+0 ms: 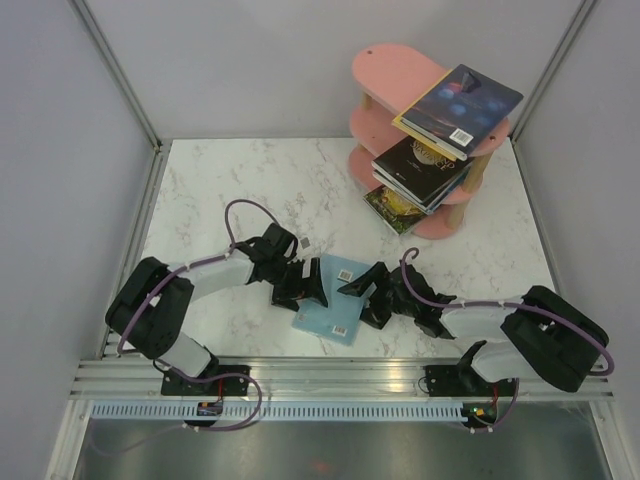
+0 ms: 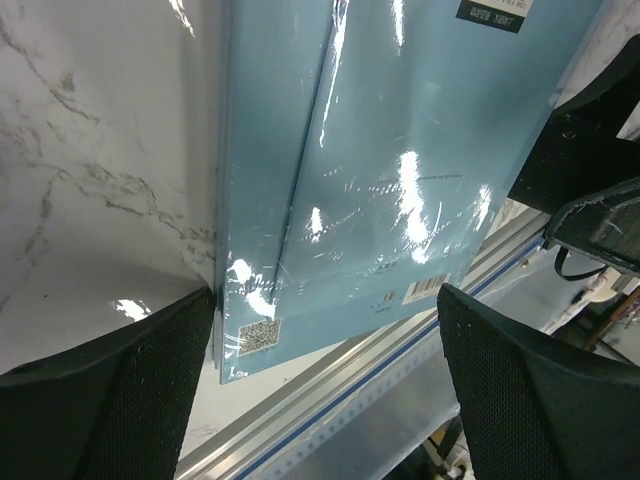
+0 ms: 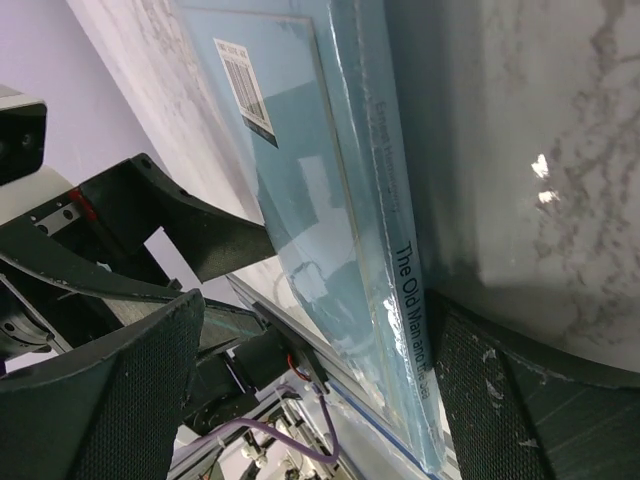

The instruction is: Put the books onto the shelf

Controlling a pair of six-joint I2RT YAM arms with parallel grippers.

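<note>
One light blue book lies flat on the marble table near its front edge. My left gripper [image 1: 300, 285] stands open at the book's left side; in the left wrist view the book's near corner sits between the spread fingers [image 2: 130, 400], close to the left one. My right gripper [image 1: 375, 295] stands open at the book's right side, the printed spine [image 3: 400, 250] beside its right finger [image 3: 520, 400]. The pink shelf [image 1: 400, 70] stands at the back right, holding a dark blue book [image 1: 460, 105] on top, a black one [image 1: 425, 165] in the middle and a green-yellow one [image 1: 392, 208] at the bottom.
The metal rail [image 1: 340, 375] of the table's front edge runs just in front of the book, seen close under my left gripper [image 2: 325, 380]. My left arm's dark finger [image 3: 180, 230] shows in the right wrist view near my right gripper [image 3: 310, 390]. White walls enclose the table.
</note>
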